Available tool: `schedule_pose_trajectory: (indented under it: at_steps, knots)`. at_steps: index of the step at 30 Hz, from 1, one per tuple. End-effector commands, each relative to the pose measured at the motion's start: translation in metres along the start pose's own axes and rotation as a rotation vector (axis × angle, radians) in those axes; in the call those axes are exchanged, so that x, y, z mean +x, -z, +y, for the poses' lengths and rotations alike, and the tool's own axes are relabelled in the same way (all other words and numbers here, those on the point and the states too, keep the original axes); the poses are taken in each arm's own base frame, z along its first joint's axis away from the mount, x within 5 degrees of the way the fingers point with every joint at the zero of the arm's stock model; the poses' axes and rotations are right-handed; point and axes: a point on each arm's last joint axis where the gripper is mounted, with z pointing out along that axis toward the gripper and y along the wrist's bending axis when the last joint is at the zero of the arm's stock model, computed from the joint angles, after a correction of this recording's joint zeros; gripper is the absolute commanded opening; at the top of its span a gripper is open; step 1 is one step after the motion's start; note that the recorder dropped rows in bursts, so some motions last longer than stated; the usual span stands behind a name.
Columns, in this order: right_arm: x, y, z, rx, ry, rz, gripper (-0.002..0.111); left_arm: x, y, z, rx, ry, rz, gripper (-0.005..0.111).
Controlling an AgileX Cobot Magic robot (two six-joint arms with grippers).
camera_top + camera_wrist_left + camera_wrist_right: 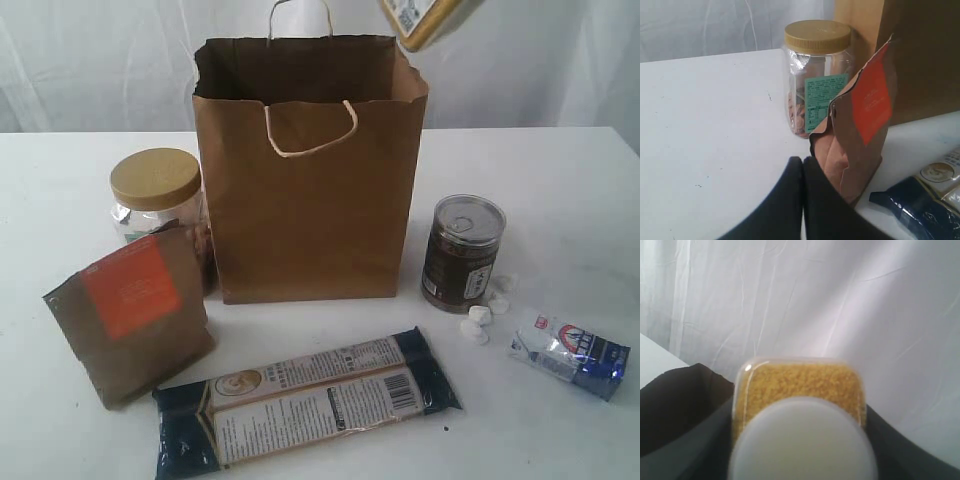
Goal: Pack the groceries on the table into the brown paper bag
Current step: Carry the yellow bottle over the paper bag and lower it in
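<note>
- Bottle position: my right pincer [799, 437] is closed partway around the yellow plastic bottle with the white cap [430, 20]. It holds the bottle tilted in the air above the right edge of the tall brown paper bag [310, 190].
- Risk: released here, the bottle could strike the creased rim and fall to the white desk [60, 170], or tip the bag.
- My left pincer [802, 167] is closed on nothing, well above the table, short of the brown pouch with the orange label [860, 125]. A careless sweep could topple it.

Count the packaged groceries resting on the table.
5: jar left of bag, pouch before it, long packet in front, can right, small packet far right. Bag may hide others.
</note>
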Motion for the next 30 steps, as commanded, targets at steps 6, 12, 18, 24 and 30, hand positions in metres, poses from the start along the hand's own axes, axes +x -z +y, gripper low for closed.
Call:
schedule_pose_trajectory:
  at_steps: [6, 12, 18, 24, 30]
  knots:
    - [-0.007, -0.020, 0.003, 0.028, -0.027, -0.089, 0.000, 0.001, 0.000, 0.000, 0.001, 0.002, -0.003, 0.000]
    - [-0.008, -0.036, 0.006, -0.023, -0.072, -0.007, 0.000, 0.001, 0.000, 0.000, 0.001, 0.002, -0.003, 0.000]
    - [-0.012, -0.049, 0.007, -0.061, -0.108, 0.054, 0.000, 0.001, 0.000, 0.000, 0.001, 0.002, -0.003, 0.000]
    - [-0.007, -0.066, 0.014, -0.101, -0.108, 0.115, 0.000, 0.001, 0.000, 0.000, 0.001, 0.002, -0.003, 0.000]
    - [0.002, -0.087, 0.021, -0.135, -0.088, 0.183, 0.000, 0.001, 0.000, 0.000, 0.001, 0.002, -0.003, 0.000]
